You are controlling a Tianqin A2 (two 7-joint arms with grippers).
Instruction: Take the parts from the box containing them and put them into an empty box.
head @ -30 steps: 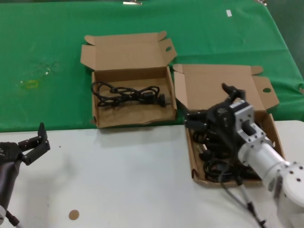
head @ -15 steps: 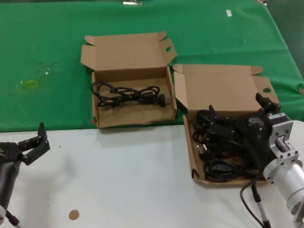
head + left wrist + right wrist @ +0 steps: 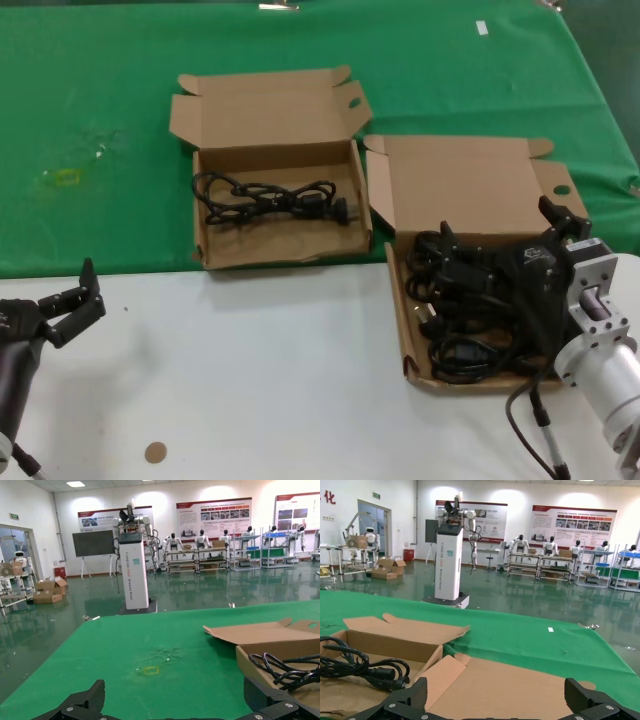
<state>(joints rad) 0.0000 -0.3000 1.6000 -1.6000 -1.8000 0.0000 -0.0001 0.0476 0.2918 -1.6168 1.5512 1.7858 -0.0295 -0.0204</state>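
Note:
The right cardboard box [image 3: 398, 300] holds a pile of several black power cords [image 3: 460, 320]. The left box [image 3: 205, 245] holds one looped black cord [image 3: 270, 197]. My right gripper [image 3: 500, 232] hangs open and empty just above the pile in the right box. In the right wrist view its fingers [image 3: 415, 692] stand wide apart before the box's raised lid [image 3: 510, 685], and the gripper [image 3: 495, 696] holds nothing. The left box's cord [image 3: 365, 669] shows beside it. My left gripper [image 3: 92, 290] is open and idle over the white table at the near left.
The right box straddles the line between the green cloth [image 3: 100, 100] and the white table [image 3: 250, 380], and the left box sits on the cloth, both lids open at the back. A small brown disc [image 3: 154, 452] lies near the table's front edge. The left wrist view shows the left box [image 3: 265, 667] off to one side.
My right gripper has swung to the right above the right box's cords since a second ago, then stopped. The left arm has not moved.

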